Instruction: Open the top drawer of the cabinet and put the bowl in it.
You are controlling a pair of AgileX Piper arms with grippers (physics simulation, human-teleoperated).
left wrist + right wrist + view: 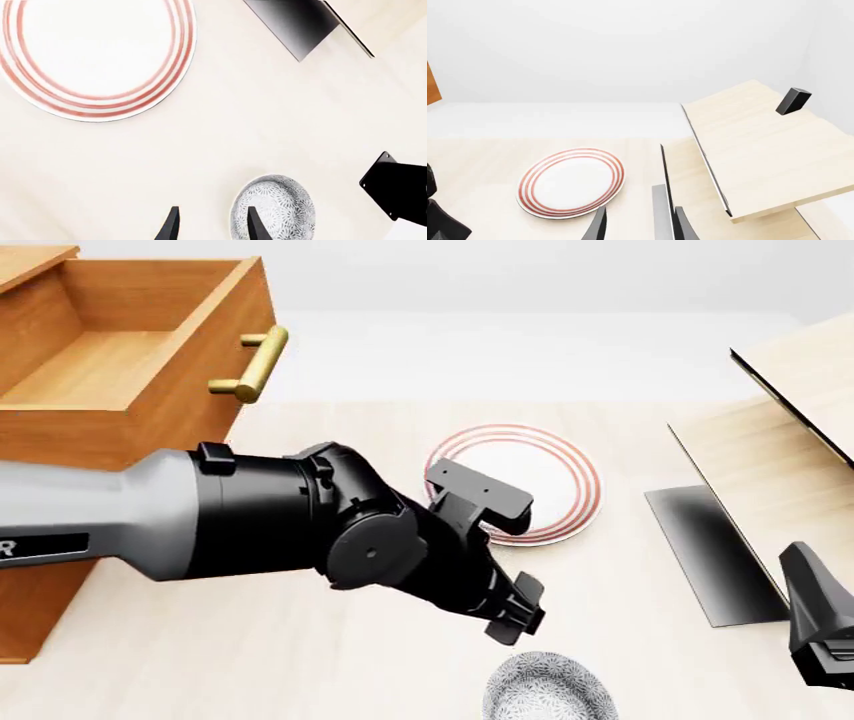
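Item, at the front view's upper left: the cabinet (54, 560), its top drawer (127, 355) already pulled out and bare inside, brass handle (251, 365) forward; we note the pale table (334, 660), a red-ringed plate (527, 480) at centre and a light-wood structure (787, 440) at right. Item, bottom centre: the bowl (547, 692), small, rigid, likely light, glazed, slippery and breakable; we would pinch it across the rim. The left gripper (212, 225) hangs over it, narrowly parted, empty, one finger over the rim, while the right gripper (639, 225) is likewise parted and empty.

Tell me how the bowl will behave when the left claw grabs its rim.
The bowl looks rigid and glazed, so probably slippery and apt to chip if dropped. It is small and shallow, likely light. Pinched at one rim point, it may tilt, though its round base should not roll.
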